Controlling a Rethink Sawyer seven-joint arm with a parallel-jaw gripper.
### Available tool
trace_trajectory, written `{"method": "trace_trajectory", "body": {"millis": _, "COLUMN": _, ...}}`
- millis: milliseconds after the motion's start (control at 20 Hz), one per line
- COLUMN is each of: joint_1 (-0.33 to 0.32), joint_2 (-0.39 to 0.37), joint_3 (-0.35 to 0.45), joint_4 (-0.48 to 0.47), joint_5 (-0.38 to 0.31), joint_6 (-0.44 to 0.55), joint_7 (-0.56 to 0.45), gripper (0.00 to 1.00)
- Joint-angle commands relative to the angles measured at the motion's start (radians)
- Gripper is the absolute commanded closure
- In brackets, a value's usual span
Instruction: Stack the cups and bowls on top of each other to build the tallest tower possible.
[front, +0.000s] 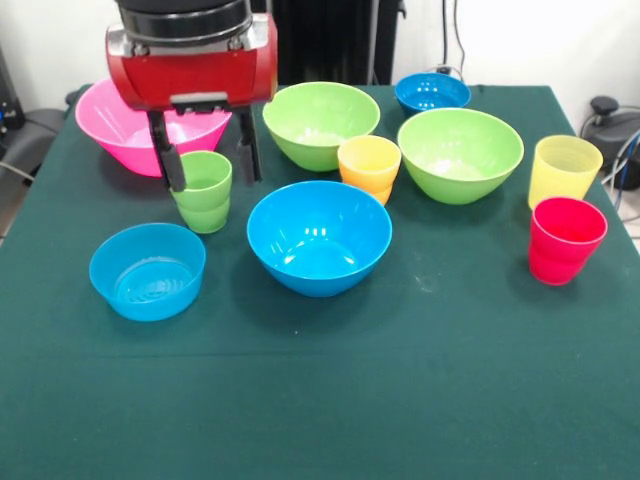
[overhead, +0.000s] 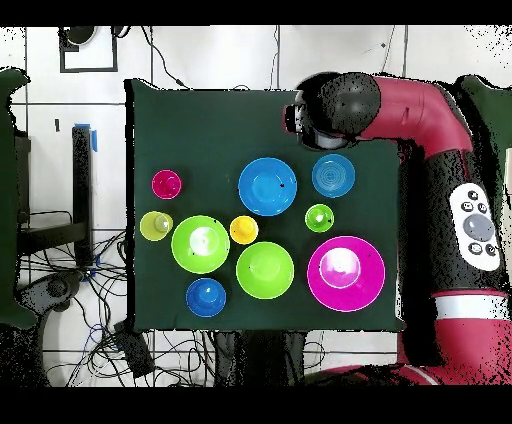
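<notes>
My gripper (front: 212, 176) is open and empty, with its two black fingers (front: 168, 160) hanging down. In the front view they frame the green cup (front: 205, 195), which stands upright on the table, and the left finger overlaps its rim. The overhead view shows the arm's head (overhead: 325, 112) beyond the shallow light blue bowl (overhead: 333, 175), away from the green cup (overhead: 319, 217). Nothing is stacked. The bright blue bowl (front: 318, 235), orange-yellow cup (front: 369, 165), two lime green bowls (front: 320, 120) (front: 460, 150), pink bowl (front: 120, 135), small dark blue bowl (front: 432, 92), pale yellow cup (front: 565, 170) and red cup (front: 566, 240) stand apart.
Everything stands on a dark green tablecloth (front: 320, 400). The light blue bowl (front: 147, 270) is the thing nearest the front camera. The red arm (overhead: 440, 160) runs along the table's right side in the overhead view. Cables lie on the floor around the table.
</notes>
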Motion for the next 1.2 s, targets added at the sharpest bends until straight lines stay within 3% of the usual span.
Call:
{"method": "trace_trajectory", "body": {"millis": 50, "joint_1": 0.046, "joint_2": -0.033, "joint_3": -0.037, "joint_4": 0.172, "joint_5": -0.03, "joint_6": -0.045, "joint_7": 0.001, "gripper": 0.0}}
{"method": "trace_trajectory", "body": {"millis": 350, "joint_1": 0.06, "joint_2": -0.023, "joint_3": -0.028, "joint_4": 0.177, "joint_5": -0.024, "joint_6": -0.057, "joint_7": 0.012, "gripper": 0.0}}
{"method": "trace_trajectory", "body": {"millis": 650, "joint_1": 0.036, "joint_2": -0.01, "joint_3": -0.013, "joint_4": 0.243, "joint_5": -0.024, "joint_6": -0.186, "joint_7": 0.022, "gripper": 0.0}}
{"method": "trace_trajectory", "body": {"millis": 1200, "joint_1": 0.037, "joint_2": -0.012, "joint_3": -0.039, "joint_4": 0.268, "joint_5": -0.015, "joint_6": -0.237, "joint_7": 0.041, "gripper": 0.0}}
